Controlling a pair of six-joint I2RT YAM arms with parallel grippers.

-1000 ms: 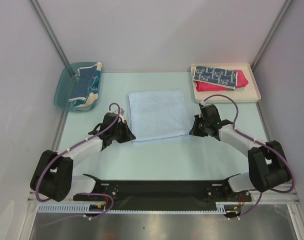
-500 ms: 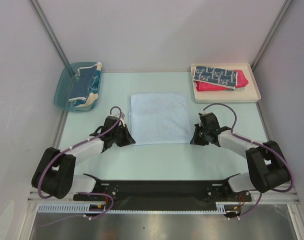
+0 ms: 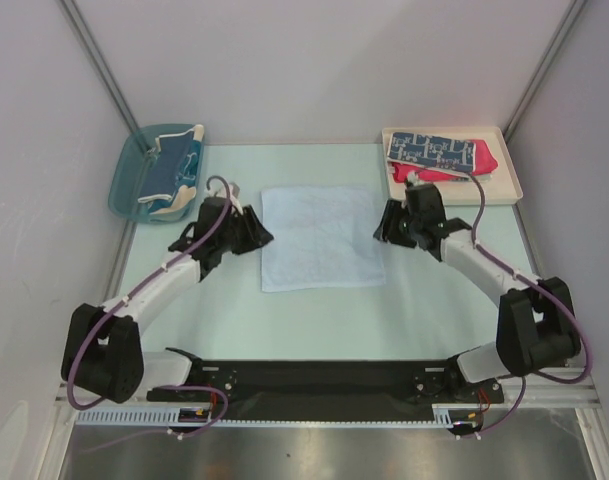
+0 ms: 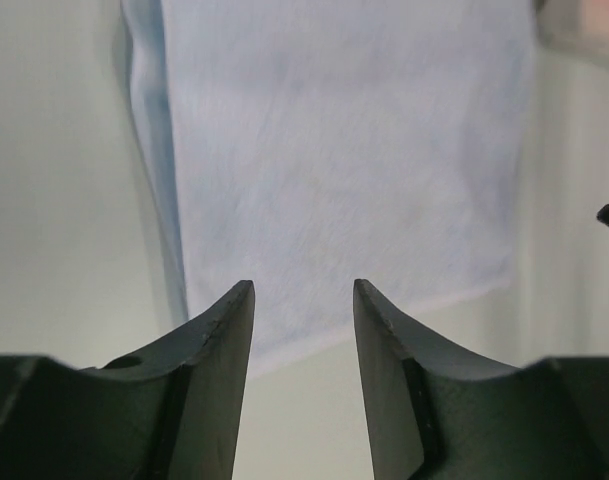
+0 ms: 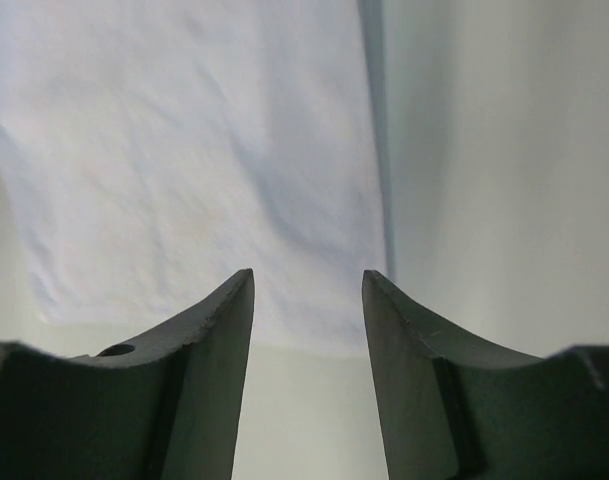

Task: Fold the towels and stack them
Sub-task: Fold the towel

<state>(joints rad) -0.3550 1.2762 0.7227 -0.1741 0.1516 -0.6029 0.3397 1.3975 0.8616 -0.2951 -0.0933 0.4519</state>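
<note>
Left wrist view puts the left end effector (image 4: 302,292) with its fingers spread and nothing between them. One edge of the blue towel (image 4: 344,150) runs just ahead of the tips, and the cloth stretches away beyond. The right end effector (image 5: 307,280) is spread and empty in the same way, with the opposite edge and a corner just ahead of it. Neither one touches the desk (image 3: 314,320).

Seen from above, the towel lies flat between the two, each end effector just beside one of its side edges, toward the far half. Behind the right one stands the tray (image 3: 510,186), with a navy towel (image 3: 434,150) on a red towel (image 3: 481,166). Beyond the left one is the bin (image 3: 122,182), with more cloth inside.

The end effectors have just let go of the blue towel's near corners, after laying that edge down. Next, each end effector likely needs to drop onto its edge, pinch only the cloth, and lift in step with the other. Limp terry would otherwise sag or skew, and the edges would not meet squarely.
</note>
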